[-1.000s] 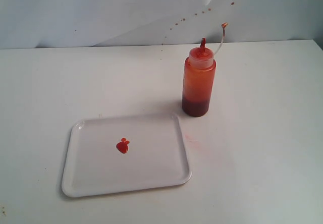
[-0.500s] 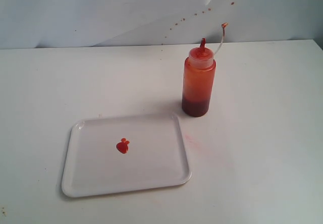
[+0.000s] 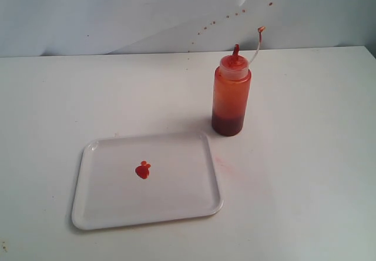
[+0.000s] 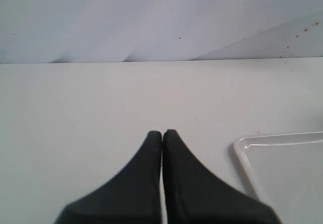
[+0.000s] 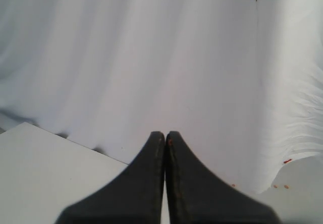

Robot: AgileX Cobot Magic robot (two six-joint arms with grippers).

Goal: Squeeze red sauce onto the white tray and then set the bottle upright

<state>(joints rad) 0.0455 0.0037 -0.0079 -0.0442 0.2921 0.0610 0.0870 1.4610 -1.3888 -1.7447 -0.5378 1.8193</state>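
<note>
**On the white tray (image 3: 176,205), a blob of red sauce (image 3: 143,169); bottle (image 3: 231,99) upright, both grippers pressed shut**

Just ahead of the left gripper (image 4: 162,132) and off to one side of its tips lies a rounded corner of the white tray, rim raised, apart from the fingers (image 4: 141,183). Those two dark fingers meet along their whole length with only a hairline seam between them and nothing caught inside. Bare white table (image 4: 91,98) runs out beyond the tips to a pale backdrop (image 4: 151,17).

The right gripper (image 5: 165,133) is likewise closed tight and empty, its fingers (image 5: 194,188) aimed at the draped white cloth. A table corner sits beside them, and a few reddish specks (image 5: 286,161) dot the cloth beyond.

Neither pair of fingers appears in the exterior view, so how far each stands from the bottle cannot be told. There the bottle stands upright on the table just past the tray's far corner, touched by nothing, with its red nozzle (image 3: 236,50) pointing up and the thin cap tether (image 3: 257,42) curving away. Dark sauce fills its base. The glossy blob sits on the tray, left of the middle. A faint pink smudge (image 3: 226,166) marks the table just beside the tray's edge, below the bottle.
</note>
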